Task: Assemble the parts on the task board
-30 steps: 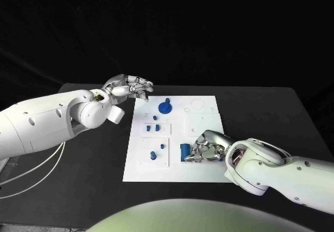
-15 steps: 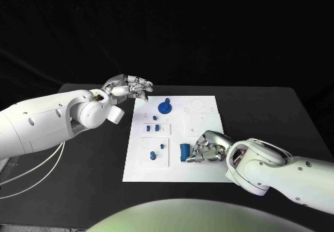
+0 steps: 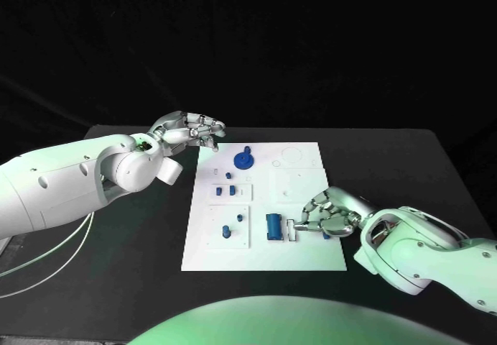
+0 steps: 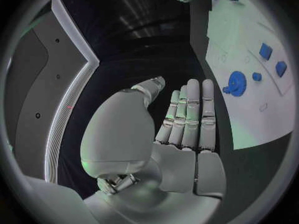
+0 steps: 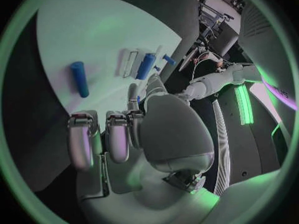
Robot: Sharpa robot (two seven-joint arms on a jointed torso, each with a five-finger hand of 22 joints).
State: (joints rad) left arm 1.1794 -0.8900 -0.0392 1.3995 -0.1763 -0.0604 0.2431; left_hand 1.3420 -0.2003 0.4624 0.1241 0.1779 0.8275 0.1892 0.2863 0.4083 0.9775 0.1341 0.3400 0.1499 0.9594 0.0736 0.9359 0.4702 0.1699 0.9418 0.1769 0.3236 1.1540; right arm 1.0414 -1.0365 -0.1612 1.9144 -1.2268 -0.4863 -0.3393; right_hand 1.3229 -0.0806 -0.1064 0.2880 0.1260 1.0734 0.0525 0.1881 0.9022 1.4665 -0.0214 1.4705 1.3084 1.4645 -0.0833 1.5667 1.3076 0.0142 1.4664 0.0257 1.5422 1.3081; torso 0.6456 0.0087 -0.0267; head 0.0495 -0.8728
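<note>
The right hand (image 3: 326, 215), fingers curled and empty, hovers beside the blue cylinder (image 3: 273, 226) near the task board's (image 3: 311, 255) front edge, while the left hand (image 3: 192, 130), fingers together and empty, waits off its far-left corner

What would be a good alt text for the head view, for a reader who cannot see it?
A white task board lies on a black table, with small blue parts on it. The right hand is above the board beside a blue cylinder, while the left hand hovers, fingers curled, by its far left corner.
</note>
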